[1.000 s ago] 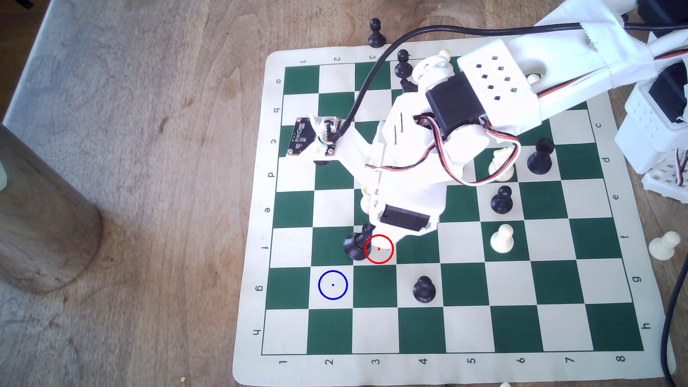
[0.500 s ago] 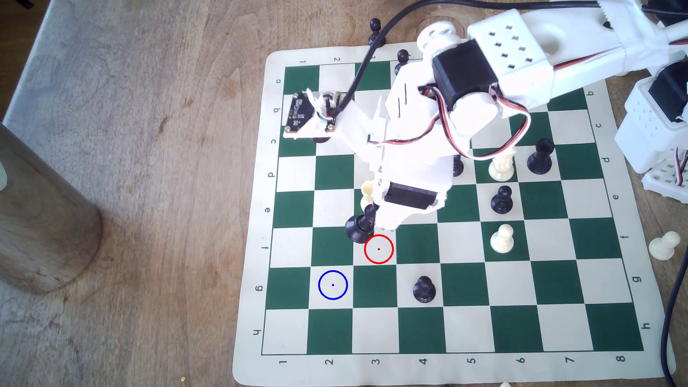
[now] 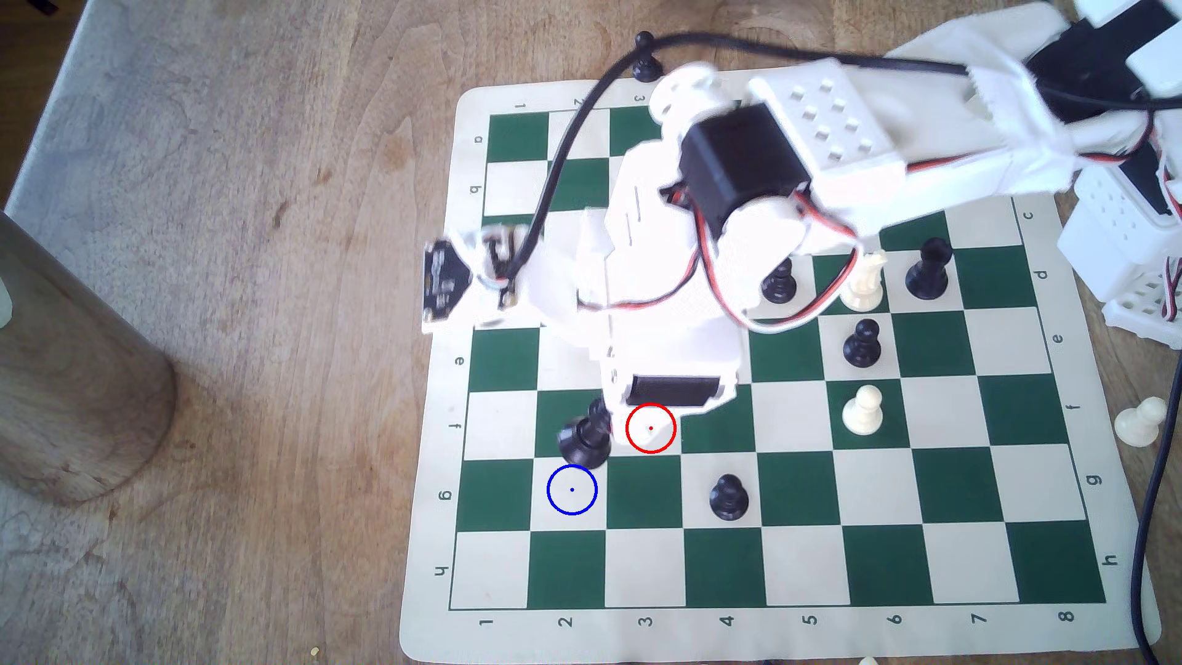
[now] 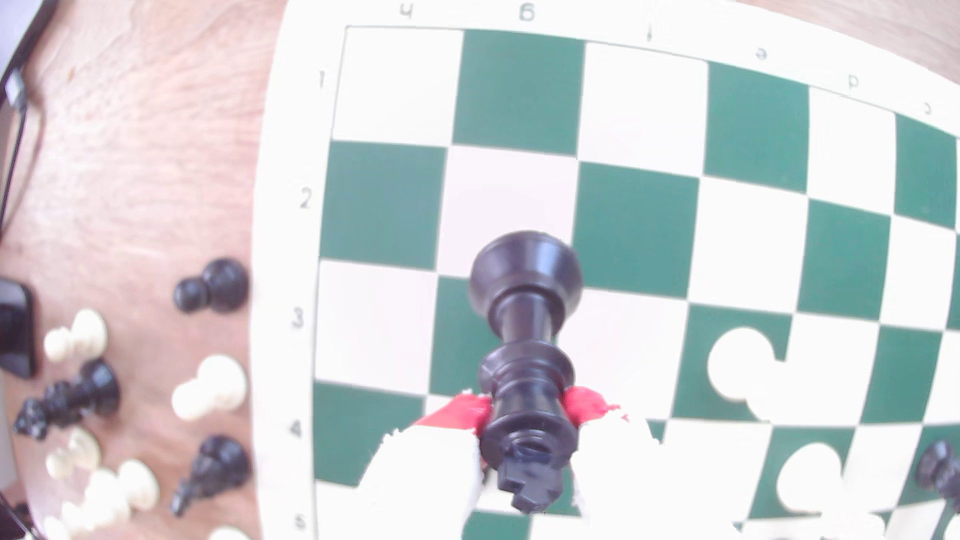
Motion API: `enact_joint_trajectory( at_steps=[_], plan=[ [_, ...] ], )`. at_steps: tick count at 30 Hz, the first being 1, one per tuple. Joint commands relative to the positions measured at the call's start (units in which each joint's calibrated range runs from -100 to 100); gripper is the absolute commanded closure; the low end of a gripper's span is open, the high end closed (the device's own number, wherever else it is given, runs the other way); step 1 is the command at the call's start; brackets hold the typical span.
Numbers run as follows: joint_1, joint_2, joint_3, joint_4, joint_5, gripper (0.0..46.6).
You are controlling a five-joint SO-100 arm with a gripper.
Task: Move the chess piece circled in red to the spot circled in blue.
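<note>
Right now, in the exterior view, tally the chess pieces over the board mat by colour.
Black plastic chess pieces: 5, counting the tall black round-based chess piece gripped in the jaws
Cream plastic chess pieces: 2
Total: 7; the white robot arm may hide more.

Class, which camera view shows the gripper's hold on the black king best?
The wrist view: red-padded fingers clamp the black king below its crown. The exterior view shows only its base and stem jutting beside the gripper.

Up off the red ring [image 3: 650,428] went the tall black chess piece [image 3: 583,438], clamped in the gripper [image 4: 527,415], then it edged across and rose higher until its base hung tilted, not yet lowered to the blue-ringed square [image 3: 572,490].
</note>
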Motion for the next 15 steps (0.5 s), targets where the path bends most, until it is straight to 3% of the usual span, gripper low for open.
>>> enact_joint_trajectory(
  at_steps=[1,8,15],
  plan=[
    [-0.24,0.89,-5.88,0.43,0.83,46.3],
    [-0.01,6.92,-14.40,-0.14,0.68,46.3],
    [-0.32,7.60,-14.58,-0.06,0.78,46.3]
  ],
)
